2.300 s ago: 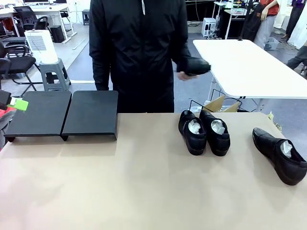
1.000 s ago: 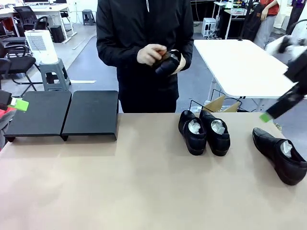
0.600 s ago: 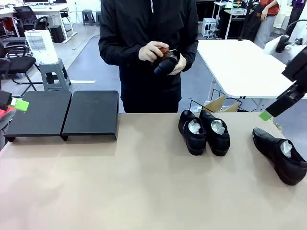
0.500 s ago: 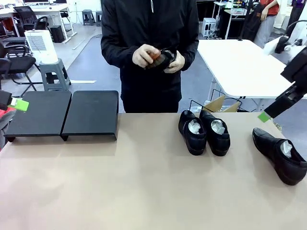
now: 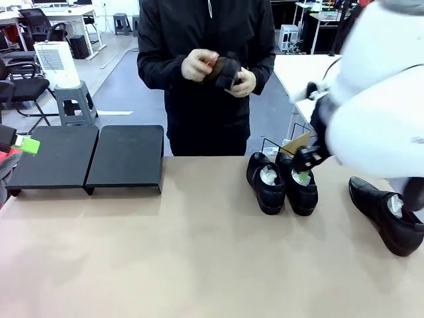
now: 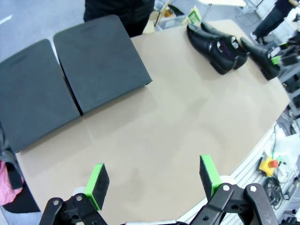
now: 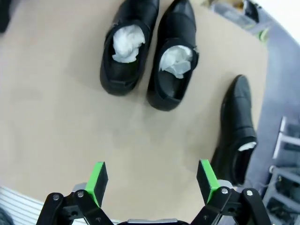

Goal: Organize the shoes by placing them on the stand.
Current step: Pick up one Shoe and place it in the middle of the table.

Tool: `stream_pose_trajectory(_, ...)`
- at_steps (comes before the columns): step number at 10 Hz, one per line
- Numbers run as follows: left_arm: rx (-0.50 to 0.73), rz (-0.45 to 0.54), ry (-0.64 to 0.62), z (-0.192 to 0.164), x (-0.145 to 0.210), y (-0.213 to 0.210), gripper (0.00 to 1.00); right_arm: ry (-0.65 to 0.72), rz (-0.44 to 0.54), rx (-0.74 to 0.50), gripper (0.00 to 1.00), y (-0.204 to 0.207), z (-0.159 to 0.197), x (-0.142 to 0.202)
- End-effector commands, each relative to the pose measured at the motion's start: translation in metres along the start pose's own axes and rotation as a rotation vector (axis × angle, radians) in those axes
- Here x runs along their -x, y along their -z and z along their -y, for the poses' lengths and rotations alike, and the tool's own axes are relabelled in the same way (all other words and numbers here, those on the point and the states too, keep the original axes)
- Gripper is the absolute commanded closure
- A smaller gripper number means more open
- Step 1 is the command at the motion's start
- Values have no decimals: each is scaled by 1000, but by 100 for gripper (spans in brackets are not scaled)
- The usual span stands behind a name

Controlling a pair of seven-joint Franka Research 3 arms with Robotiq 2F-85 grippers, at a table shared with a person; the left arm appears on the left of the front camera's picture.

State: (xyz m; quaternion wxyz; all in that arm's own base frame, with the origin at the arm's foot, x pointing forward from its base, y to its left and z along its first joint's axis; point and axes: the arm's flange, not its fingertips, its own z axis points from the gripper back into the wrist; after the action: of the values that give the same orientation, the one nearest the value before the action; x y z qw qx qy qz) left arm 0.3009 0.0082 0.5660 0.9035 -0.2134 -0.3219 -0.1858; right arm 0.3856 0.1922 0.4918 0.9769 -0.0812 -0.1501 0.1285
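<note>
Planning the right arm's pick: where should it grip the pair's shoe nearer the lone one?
Come from above and pinch the shoe by its outer wall at the open heel end, beside the paper. That side is free, while its mate crowds the other.

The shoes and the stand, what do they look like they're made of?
The shoes: likely polished black leather or a look-alike, since the uppers catch glossy highlights. The white stuffing inside looks like crumpled paper. The stand: matte black with no shine, possibly painted board or plastic; the pictures can't settle which.
</note>
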Motion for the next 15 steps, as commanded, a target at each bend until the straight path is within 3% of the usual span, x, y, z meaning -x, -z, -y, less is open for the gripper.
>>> stream_pose_trajectory(1, 16, 11, 8, -1, 0, 1, 0, 109, -45, 10, 0, 27, -14, -39)
stream_pose_trajectory(4, 16, 11, 8, -1, 0, 1, 0, 278, -62, -144, 0, 52, -5, -48)
stream_pose_trajectory(5, 16, 11, 8, -1, 0, 1, 0, 288, -44, -167, 9, 55, 0, -48)
stream_pose_trajectory(7, 16, 11, 8, -1, 0, 1, 0, 313, -54, -172, 47, 57, 5, -49)
stream_pose_trajectory(13, 16, 11, 8, -1, 0, 1, 0, 303, -71, -161, 50, 58, 7, -54)
stream_pose_trajectory(15, 16, 11, 8, -1, 0, 1, 0, 335, -169, -194, 50, 100, 7, -86)
